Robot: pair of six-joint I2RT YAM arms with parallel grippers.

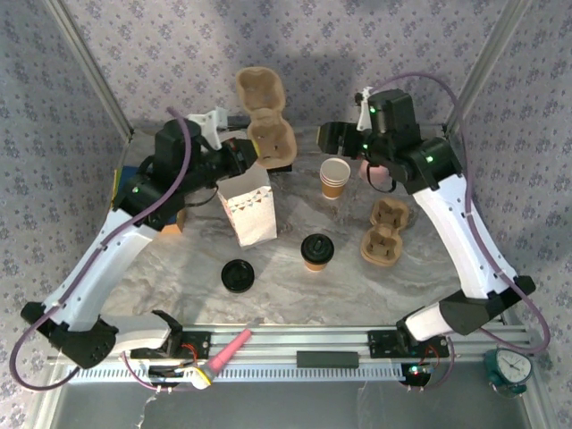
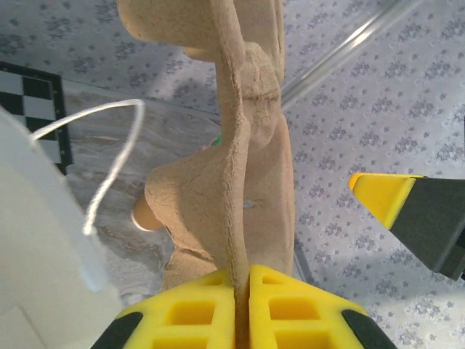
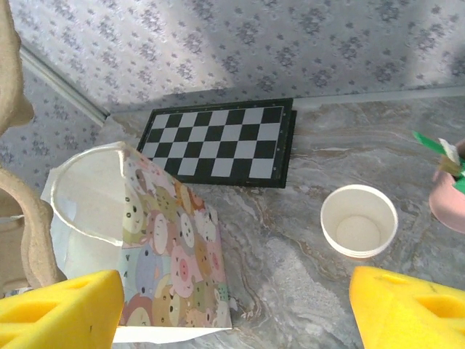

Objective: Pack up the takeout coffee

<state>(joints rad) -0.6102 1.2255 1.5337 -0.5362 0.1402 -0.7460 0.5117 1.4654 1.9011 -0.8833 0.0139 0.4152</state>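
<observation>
On the worktop [image 3: 290,254], to the right of a checkerboard [image 3: 218,142], the paper cup [image 3: 359,221] stands upright with its mouth open. Left pincer [image 2: 242,305]: clamped on a pulp cup carrier [image 2: 251,167]. Right pincer [image 3: 234,309]: fingers apart, holding nothing, beside a bag [image 3: 174,247] printed with cartoon animals.

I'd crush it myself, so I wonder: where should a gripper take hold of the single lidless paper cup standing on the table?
Probably the wall at the rolled rim, one finger inside, one outside, coming from above. The cup stands upright, mouth open upward, bare table around it, and the rim stiffens the wall. The right gripper is open.
</observation>
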